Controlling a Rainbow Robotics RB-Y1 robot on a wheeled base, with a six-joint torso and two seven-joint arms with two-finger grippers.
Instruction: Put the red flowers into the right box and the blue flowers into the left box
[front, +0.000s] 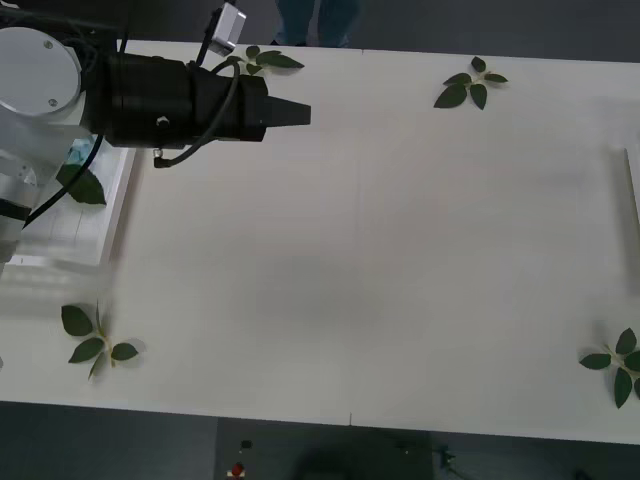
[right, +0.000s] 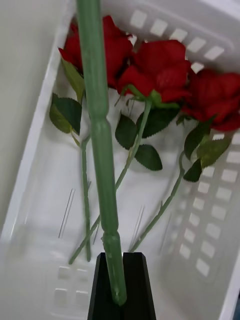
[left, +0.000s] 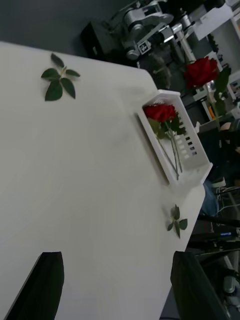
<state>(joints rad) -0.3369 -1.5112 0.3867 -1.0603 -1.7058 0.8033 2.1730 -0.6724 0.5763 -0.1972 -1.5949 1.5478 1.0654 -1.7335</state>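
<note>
White table (front: 350, 250) spans the front view, with loose green leaf sprigs (front: 471, 84) scattered at its far edge and near corners.

Left gripper (front: 295, 114) hangs over the far left part of the table, black fingers pointing toward the right. In its own wrist view the two fingers (left: 42, 282) stand wide apart at the corners with nothing between them: released, empty.

Left box (front: 105, 215) sits at the table's left edge, mostly hidden under the left arm. A patch of pale blue and a big green leaf (front: 82, 186) show inside it beneath the arm; too little is visible to count the blue flowers.

Right box (right: 210, 240), a white tray with slotted walls, lies at the table's right edge; from the left wrist camera it sits well across the table (left: 175, 142). Three of the red flowers (right: 155, 67) lie inside it, blooms bunched together at one end, stems and leaves trailing along the floor of the tray.

Right gripper (right: 121, 285) hangs above the right box, its black fingers clenched on the green stem (right: 97, 125) of a fourth red rose. The stem runs up out of the jaws across the tray. That bloom (left: 201, 71) appears raised in the air above the right box, in the left wrist view.
</note>
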